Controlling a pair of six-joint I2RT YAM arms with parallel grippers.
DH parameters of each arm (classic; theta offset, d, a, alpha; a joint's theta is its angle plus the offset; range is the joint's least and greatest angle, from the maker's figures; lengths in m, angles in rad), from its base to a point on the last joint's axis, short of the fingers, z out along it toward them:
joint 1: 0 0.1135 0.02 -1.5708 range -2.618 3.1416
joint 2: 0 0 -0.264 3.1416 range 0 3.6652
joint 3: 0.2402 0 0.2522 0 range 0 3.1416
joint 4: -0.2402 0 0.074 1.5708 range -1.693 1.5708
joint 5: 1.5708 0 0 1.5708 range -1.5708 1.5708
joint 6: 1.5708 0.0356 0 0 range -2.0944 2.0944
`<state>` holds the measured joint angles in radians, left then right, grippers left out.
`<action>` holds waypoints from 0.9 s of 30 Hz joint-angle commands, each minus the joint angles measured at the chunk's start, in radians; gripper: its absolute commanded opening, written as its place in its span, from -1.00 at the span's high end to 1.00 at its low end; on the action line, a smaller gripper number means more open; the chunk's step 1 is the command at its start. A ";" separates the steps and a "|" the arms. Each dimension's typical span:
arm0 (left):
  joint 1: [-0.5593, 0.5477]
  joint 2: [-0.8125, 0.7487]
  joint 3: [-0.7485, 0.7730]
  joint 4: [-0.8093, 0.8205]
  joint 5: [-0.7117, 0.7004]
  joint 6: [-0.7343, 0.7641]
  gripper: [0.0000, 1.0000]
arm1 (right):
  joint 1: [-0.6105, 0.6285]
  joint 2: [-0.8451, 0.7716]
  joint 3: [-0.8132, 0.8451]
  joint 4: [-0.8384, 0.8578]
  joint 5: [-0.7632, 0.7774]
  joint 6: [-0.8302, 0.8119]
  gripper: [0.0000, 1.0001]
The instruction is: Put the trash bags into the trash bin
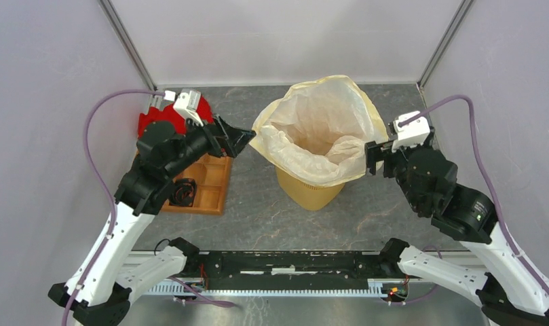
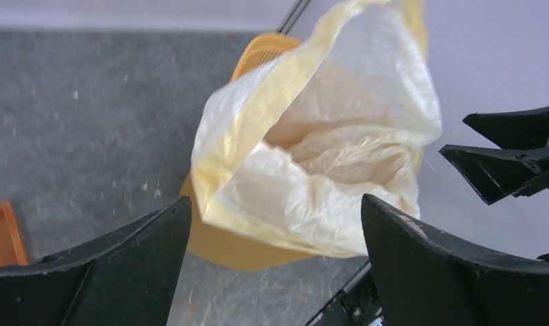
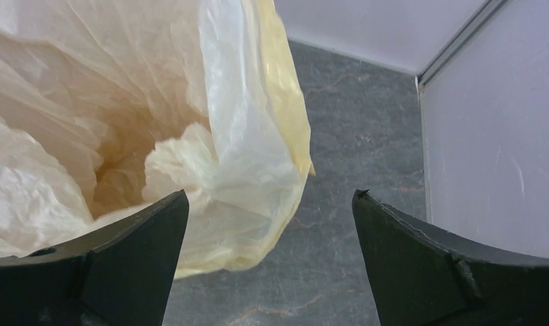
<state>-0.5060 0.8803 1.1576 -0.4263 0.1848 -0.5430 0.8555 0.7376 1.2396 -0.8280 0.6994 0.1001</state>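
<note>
The cream-white trash bag (image 1: 319,125) sits inside the yellow-orange trash bin (image 1: 311,192) with its mouth spread wide and draped over the rim. It also shows in the left wrist view (image 2: 312,156) and the right wrist view (image 3: 122,115). My left gripper (image 1: 243,140) is open and empty, just left of the bag's edge. My right gripper (image 1: 372,157) is open and empty, just right of the bag's edge. In the left wrist view the bin's perforated wall (image 2: 261,51) shows behind the bag, and the right gripper's fingers (image 2: 509,153) appear at the far right.
A shallow orange compartment tray (image 1: 205,185) with a dark coiled item lies left of the bin. A red cloth (image 1: 164,121) lies behind the left arm. Pale walls enclose the table on three sides.
</note>
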 commanded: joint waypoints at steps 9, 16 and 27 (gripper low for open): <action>-0.011 0.288 0.295 -0.034 0.092 0.260 -1.00 | -0.351 0.373 0.360 0.143 -0.348 -0.197 -0.96; -0.019 0.372 0.355 -0.044 0.100 0.308 -1.00 | -0.611 0.418 0.320 0.224 -0.785 -0.128 -0.94; -0.019 0.505 0.459 -0.057 0.039 0.253 -0.62 | -0.832 0.357 0.109 0.439 -1.153 0.015 -0.08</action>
<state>-0.5194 1.3701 1.5719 -0.4850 0.2398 -0.3092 0.0437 1.1263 1.3792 -0.5037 -0.3004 0.0734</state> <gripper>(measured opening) 0.825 0.583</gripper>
